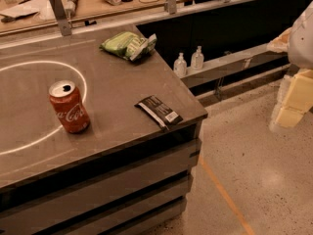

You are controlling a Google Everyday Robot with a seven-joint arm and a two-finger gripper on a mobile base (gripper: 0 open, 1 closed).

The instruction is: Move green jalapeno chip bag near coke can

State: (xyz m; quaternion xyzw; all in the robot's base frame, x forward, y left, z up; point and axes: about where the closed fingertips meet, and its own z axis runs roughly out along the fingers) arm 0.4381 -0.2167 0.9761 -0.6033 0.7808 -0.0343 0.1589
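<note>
The green jalapeno chip bag (128, 45) lies at the far right corner of the grey counter (117, 89), with its silvery end toward the edge. The coke can (68, 106) stands upright at the left, on a white circle line, well apart from the bag. My gripper (292, 102) is at the right edge of the camera view, off the counter and over the floor, far from both the bag and the can. It holds nothing that I can see.
A flat black wrapper with a white label (158, 111) lies near the counter's front right corner. Two small clear bottles (189, 62) stand on a lower shelf beyond the counter. A desk with clutter (73, 4) runs behind. An orange line (225, 195) crosses the speckled floor.
</note>
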